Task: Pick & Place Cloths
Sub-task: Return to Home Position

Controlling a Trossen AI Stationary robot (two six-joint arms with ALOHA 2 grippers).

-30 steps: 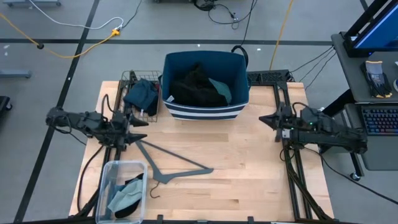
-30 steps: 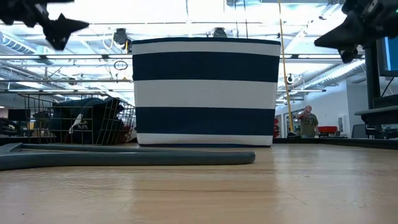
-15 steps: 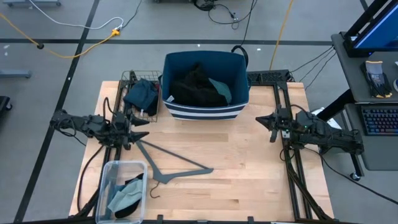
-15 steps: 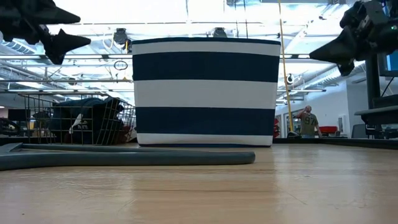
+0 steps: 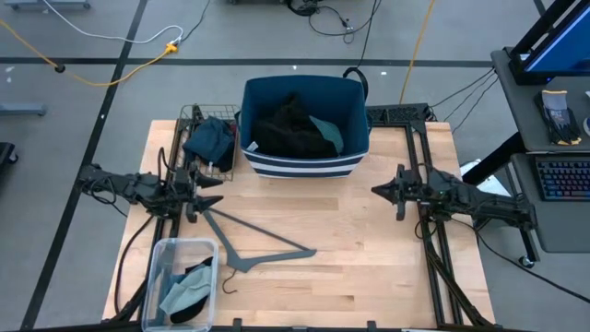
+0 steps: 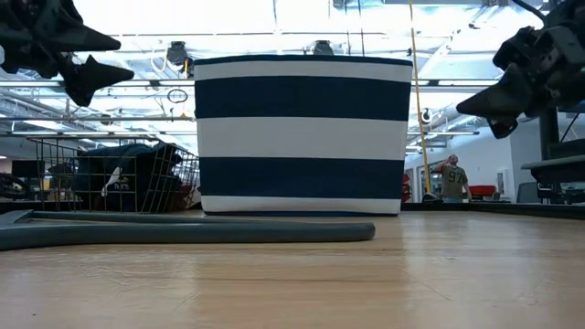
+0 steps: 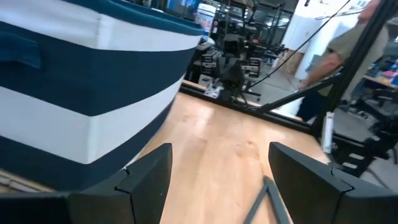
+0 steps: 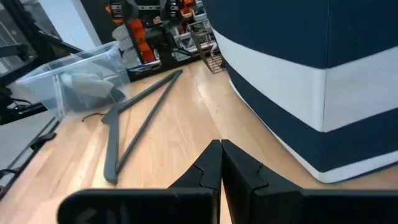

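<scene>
Black cloths (image 5: 290,124) and a teal one (image 5: 328,132) lie in the navy-and-white striped bin (image 5: 304,161) at the table's far edge. A dark teal cloth (image 5: 210,138) fills the wire basket (image 5: 196,115) left of the bin. A pale green cloth (image 5: 187,288) lies on a black one in the clear plastic box (image 5: 166,254) at the near left. My left gripper (image 5: 208,195) hovers open above the table, near the basket. My right gripper (image 5: 376,191) hovers shut to the right of the bin, pointing left.
A grey clothes hanger (image 5: 261,245) lies flat on the table between the clear box and the middle, one shoulder tip close under my left gripper. Bare wood stretches across the middle and near right. A person (image 6: 451,177) stands far behind the table.
My right gripper has moved toward the table's left, out over the wood, and come down a little, staying shut. My left gripper has sunk slightly and stays open. The cloths, bin and hanger have not moved.
</scene>
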